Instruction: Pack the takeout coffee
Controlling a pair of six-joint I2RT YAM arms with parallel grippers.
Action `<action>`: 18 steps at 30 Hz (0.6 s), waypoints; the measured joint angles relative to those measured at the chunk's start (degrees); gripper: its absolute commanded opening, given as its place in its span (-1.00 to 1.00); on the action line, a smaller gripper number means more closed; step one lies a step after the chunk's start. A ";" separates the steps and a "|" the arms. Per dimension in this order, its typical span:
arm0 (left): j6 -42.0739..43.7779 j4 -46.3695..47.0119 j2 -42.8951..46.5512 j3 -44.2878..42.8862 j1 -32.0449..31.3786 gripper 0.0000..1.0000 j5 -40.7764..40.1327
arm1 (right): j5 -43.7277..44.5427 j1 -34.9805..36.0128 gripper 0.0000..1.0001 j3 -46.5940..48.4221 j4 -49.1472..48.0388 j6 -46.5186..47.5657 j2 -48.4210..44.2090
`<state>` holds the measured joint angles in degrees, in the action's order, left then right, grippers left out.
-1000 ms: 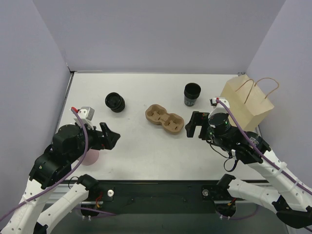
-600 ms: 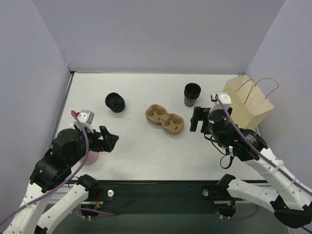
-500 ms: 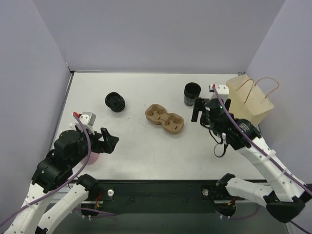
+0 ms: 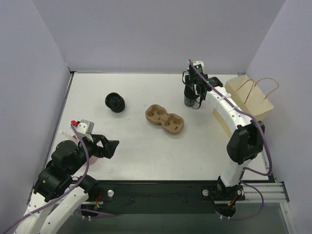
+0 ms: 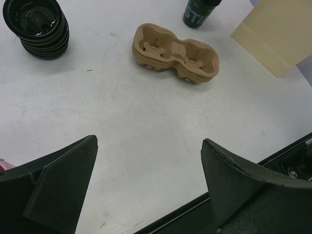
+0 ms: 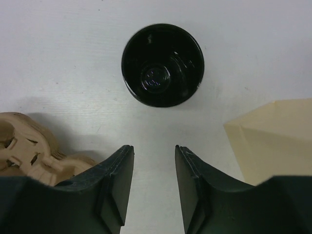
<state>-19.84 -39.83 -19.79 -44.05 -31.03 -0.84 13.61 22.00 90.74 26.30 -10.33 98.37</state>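
Standing open-topped: black cup (image 6: 162, 65) near pulp carrier (image 4: 165, 119), paper bag (image 4: 248, 102).

Right wrist view crops paper bag (image 6: 273, 139) and carrier (image 6: 27, 144).

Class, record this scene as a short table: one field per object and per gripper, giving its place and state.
cup: lidless, upright, back right, just ahead of right gripper
lids: stacked, back left
carrier: centre, wells empty
bag: standing at right, handles up
left gripper: open wide, empty
right gripper: narrowly open, empty
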 measured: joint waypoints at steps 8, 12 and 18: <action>-0.04 1.16 4.31 0.96 -0.02 0.95 -0.74 | -5.55 -0.55 -0.36 12.35 -0.98 4.20 12.04; -0.02 1.29 6.80 1.46 -0.02 0.95 -2.05 | -6.82 -1.14 -0.49 15.61 -1.22 5.42 16.02; -0.04 1.42 7.52 1.77 -0.07 0.94 -4.26 | -8.00 -1.84 -0.56 18.21 -1.31 6.69 19.96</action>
<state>-19.88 -38.41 -12.27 -42.28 -31.09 -5.10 5.61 20.16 108.95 24.99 -3.64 118.32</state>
